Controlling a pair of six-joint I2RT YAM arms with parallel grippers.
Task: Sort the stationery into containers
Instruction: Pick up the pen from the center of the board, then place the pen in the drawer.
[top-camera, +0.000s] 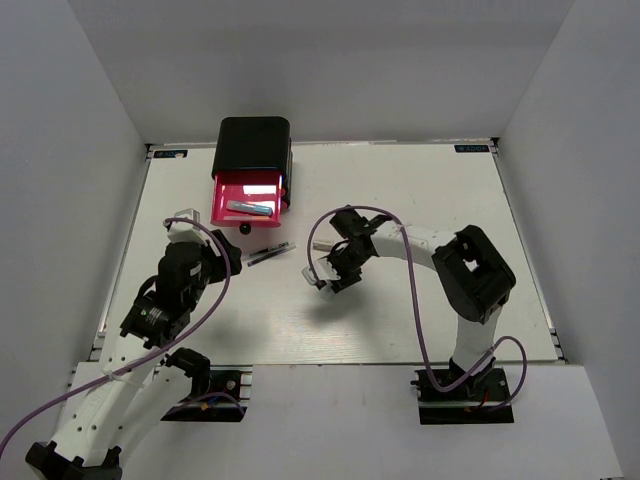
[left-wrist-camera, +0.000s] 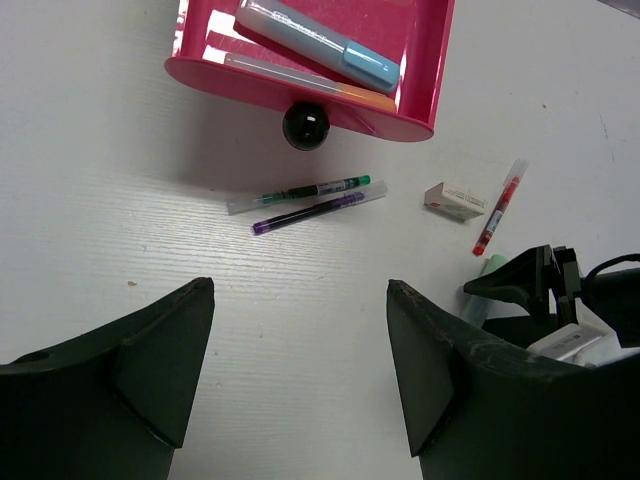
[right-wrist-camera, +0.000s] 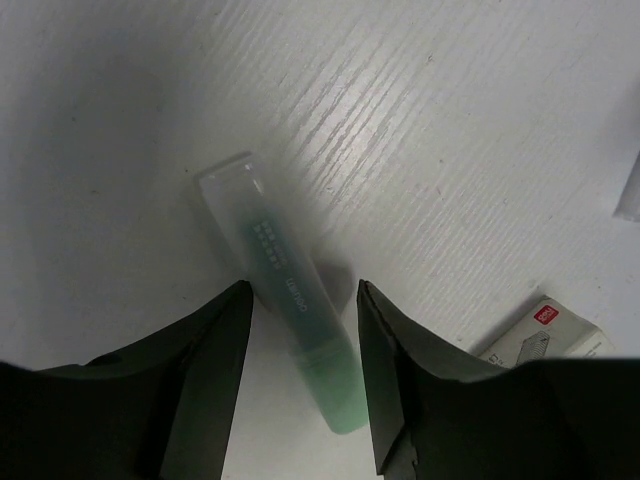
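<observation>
The black cabinet (top-camera: 255, 140) stands at the back with one pink drawer (top-camera: 222, 200) pulled out; a blue-ended marker (left-wrist-camera: 320, 40) and an orange-ended marker (left-wrist-camera: 300, 80) lie in it. A green pen (left-wrist-camera: 310, 190) and a dark purple pen (left-wrist-camera: 310, 212) lie just before the drawer knob (left-wrist-camera: 305, 125). The eraser (left-wrist-camera: 455, 198) and the red-white pen (left-wrist-camera: 498, 208) lie to their right. My right gripper (right-wrist-camera: 303, 290) is open, its jaws on either side of the green marker (right-wrist-camera: 290, 330), which lies on the table. My left gripper (left-wrist-camera: 300, 285) is open and empty, near the pens.
The white table (top-camera: 400, 320) is walled in by grey panels on three sides. The eraser also shows in the right wrist view (right-wrist-camera: 545, 330), close to the right finger. The right arm (top-camera: 470, 270) arches over the table's right half.
</observation>
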